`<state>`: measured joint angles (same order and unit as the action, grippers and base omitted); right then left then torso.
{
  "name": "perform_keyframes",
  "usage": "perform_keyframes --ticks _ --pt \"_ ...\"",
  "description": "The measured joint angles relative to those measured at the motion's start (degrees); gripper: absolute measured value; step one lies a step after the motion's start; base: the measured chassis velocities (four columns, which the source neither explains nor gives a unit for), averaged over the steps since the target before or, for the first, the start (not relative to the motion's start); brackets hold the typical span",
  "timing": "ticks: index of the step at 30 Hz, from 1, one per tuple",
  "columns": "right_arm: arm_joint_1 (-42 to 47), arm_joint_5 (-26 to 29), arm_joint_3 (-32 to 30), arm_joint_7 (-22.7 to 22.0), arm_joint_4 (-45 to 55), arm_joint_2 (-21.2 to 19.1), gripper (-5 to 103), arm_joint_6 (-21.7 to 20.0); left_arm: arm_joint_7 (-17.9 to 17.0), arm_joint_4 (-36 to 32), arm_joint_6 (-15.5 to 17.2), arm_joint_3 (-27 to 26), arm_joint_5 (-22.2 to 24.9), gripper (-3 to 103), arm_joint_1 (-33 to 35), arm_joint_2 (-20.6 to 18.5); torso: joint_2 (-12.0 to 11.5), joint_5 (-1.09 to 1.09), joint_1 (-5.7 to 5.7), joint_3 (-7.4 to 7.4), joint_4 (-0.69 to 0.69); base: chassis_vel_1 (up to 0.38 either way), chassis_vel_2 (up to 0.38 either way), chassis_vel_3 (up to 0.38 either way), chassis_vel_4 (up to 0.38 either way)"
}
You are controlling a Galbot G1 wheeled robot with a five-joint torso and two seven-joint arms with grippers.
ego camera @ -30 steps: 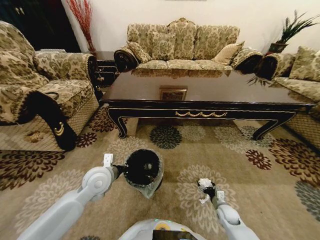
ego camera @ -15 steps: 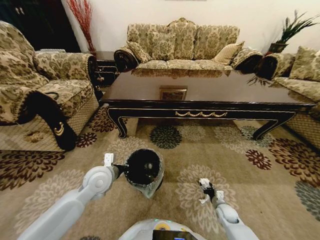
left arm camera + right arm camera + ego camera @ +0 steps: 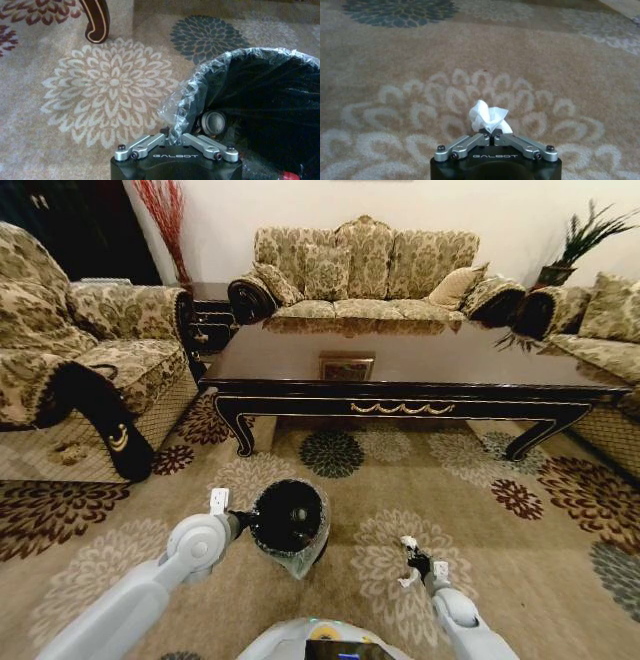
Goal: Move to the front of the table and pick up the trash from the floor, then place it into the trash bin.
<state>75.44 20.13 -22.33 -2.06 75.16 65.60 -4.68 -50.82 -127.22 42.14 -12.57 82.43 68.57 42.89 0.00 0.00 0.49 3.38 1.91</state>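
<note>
The right claw (image 3: 411,558) sits at about five o'clock in the head view, its fingers pinched together on a crumpled white paper scrap (image 3: 487,118), which it holds above a cream flower medallion of the beige patterned carpet floor (image 3: 520,580); the left claw (image 3: 175,140) is clamped on the rim and thin plastic liner of the small round black trash bin (image 3: 290,520), which is near seven o'clock, tilted with its mouth facing up toward the camera; something small and red lies low inside the bin in the left wrist view; the long glossy dark brown wooden tabletop (image 3: 430,360) with gold scroll trim stands beyond at twelve o'clock, well apart from both claws.
</note>
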Motion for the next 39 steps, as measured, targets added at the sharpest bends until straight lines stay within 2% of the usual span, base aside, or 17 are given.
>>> perform_keyframes --ticks 13,27,30,39 --pt "3.95 2.13 -2.47 -0.06 6.22 -2.59 0 -0.13 -0.22 -0.04 0.0 1.39 -0.15 0 -1.11 0.56 0.0 0.01 0.0 0.0 0.0 0.0 0.0 0.0 0.0" --pt "14.27 7.2 -7.37 -2.18 28.99 -6.96 0 -2.15 -0.48 1.23 0.0 5.08 -0.09 0 -3.59 2.46 0.0 0.0 0.0 0.0 -0.02 0.0 0.0 0.0 0.0" --pt "14.86 7.69 -7.41 -2.96 31.71 -7.88 0 -2.6 -0.97 1.14 0.0 5.1 -0.13 0 -3.39 2.71 0.0 0.01 0.0 0.0 0.02 0.0 0.0 0.0 0.0" --pt "18.29 7.39 -7.95 -3.33 43.38 -11.11 0 -3.24 -1.54 2.01 0.0 7.08 -0.8 0 -5.42 2.93 0.0 0.0 0.0 0.0 0.0 0.0 0.0 0.0 0.0"
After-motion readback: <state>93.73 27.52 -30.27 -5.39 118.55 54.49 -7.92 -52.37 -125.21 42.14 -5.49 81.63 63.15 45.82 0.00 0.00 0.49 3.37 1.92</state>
